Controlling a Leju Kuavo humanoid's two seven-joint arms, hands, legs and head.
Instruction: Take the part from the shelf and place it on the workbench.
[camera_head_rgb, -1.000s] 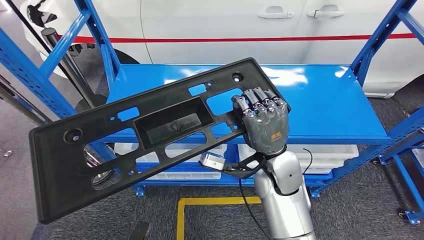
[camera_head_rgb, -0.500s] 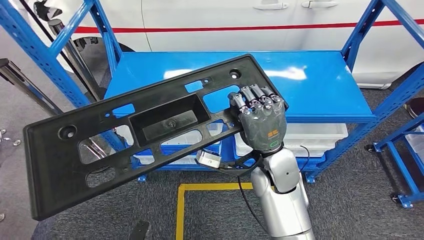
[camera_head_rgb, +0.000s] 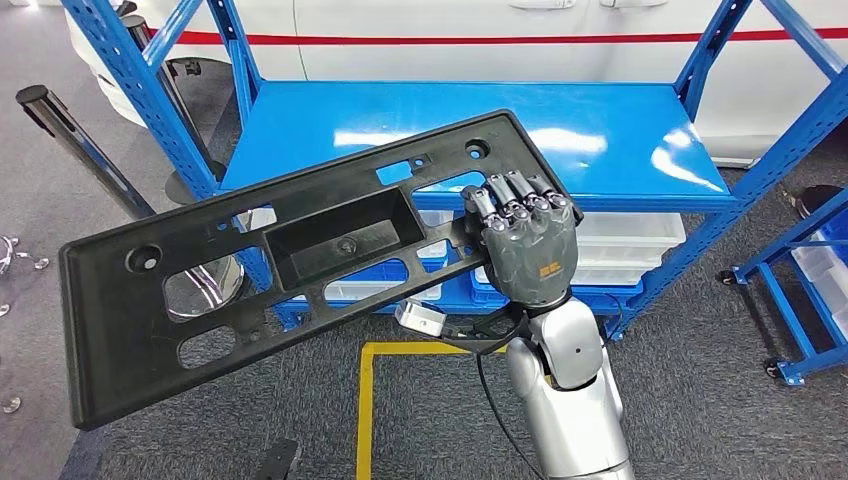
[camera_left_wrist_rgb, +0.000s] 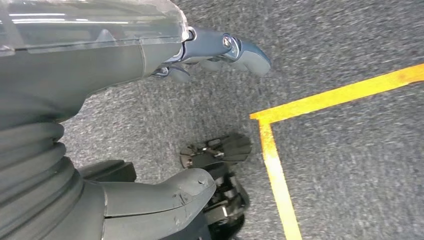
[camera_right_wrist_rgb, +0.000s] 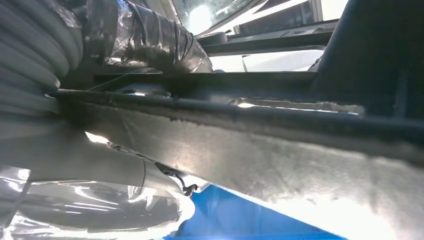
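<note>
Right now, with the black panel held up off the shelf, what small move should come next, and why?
Probably keep backing away from the blue shelf with the black panel level. The right hand grips one end alone, the long far end hangs unsupported over the floor, and no workbench is in sight yet.

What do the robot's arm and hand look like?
The right arm is shiny silver and rounded, with a thin black cable looping beside it. The right robot hand is dark grey with darker fingers and a small orange mark on its back.
</note>
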